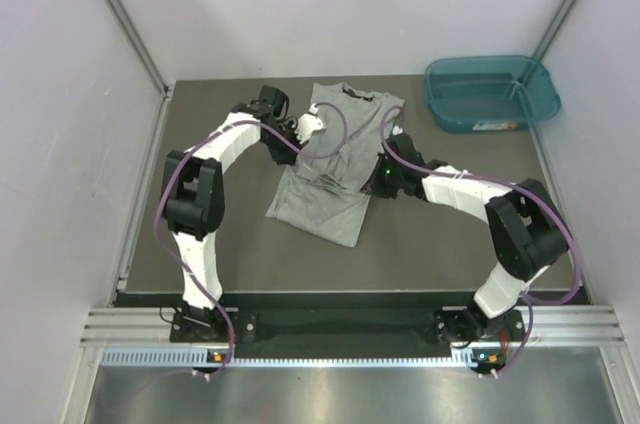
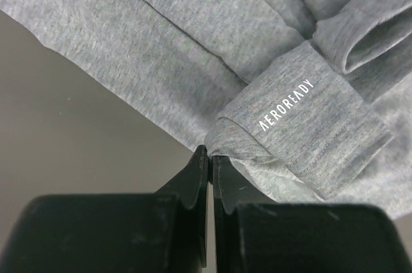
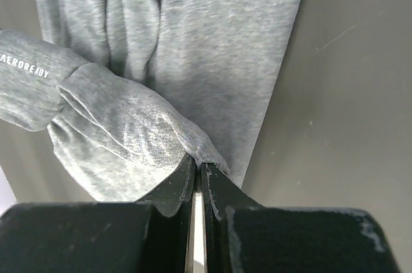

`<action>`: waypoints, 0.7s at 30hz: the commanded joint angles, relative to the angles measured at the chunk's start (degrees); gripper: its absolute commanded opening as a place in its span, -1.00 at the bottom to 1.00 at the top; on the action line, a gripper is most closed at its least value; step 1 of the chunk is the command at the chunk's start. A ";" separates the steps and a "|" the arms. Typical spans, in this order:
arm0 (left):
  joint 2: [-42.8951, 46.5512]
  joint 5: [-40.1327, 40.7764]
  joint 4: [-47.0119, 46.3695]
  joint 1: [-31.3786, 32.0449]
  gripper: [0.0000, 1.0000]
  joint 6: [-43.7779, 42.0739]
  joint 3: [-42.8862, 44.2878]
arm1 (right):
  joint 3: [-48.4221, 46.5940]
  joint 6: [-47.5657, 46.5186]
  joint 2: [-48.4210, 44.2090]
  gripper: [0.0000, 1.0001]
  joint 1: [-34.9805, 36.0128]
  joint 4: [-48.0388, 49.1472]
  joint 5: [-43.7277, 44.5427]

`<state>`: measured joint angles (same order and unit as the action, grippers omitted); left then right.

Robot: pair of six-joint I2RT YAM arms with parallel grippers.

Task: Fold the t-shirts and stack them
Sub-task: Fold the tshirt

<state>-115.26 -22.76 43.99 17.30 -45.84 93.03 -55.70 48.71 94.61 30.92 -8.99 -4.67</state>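
One light heather-grey t-shirt (image 1: 330,169) lies partly folded on the dark table, collar toward the back. My left gripper (image 1: 308,126) is at its left edge near the sleeve. In the left wrist view the left gripper (image 2: 210,154) is shut, pinching a fold of the t-shirt (image 2: 193,41) beside a sleeve hem printed AEROREADY (image 2: 287,105). My right gripper (image 1: 392,150) is at the shirt's right edge. In the right wrist view the right gripper (image 3: 198,165) is shut on a bunched fold of the t-shirt (image 3: 212,47), lifted slightly off the table.
A teal plastic tub (image 1: 490,92) stands at the back right corner of the table (image 1: 450,244). White walls close in the left, back and right sides. Purple cables loop from both arms over the shirt.
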 commanded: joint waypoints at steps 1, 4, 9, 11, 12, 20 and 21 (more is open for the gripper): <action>-1.54 0.53 -2.68 0.19 -1.00 2.69 3.20 | -3.79 -2.30 2.94 -1.00 -1.47 1.44 -1.40; -2.60 0.70 -2.94 0.19 -0.55 5.31 4.34 | -5.38 -2.65 4.18 -0.44 -2.87 0.73 -1.40; -4.53 7.89 -6.79 -0.16 -0.25 14.45 9.26 | -9.50 -7.30 0.85 0.06 -4.20 -4.60 4.30; -4.71 10.19 -8.56 -0.95 -0.18 20.95 11.46 | -11.35 -8.89 -1.35 0.07 -4.02 -6.99 7.12; -4.88 9.67 -8.57 -1.47 -0.17 22.80 13.03 | -11.01 -9.07 -2.40 0.06 -3.85 -7.78 7.91; 3.97 -3.94 -3.30 -7.63 -0.15 25.03 6.74 | -7.92 -7.49 -2.17 -0.18 4.06 2.57 -4.55; 5.12 -4.74 -2.60 -7.54 -0.16 23.97 4.89 | -9.32 -7.40 -0.15 -0.23 4.50 2.49 -5.69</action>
<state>-117.12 -21.06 38.30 10.39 -21.71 101.43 -62.76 41.45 89.12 33.06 -10.00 -3.77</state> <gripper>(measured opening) 0.423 0.408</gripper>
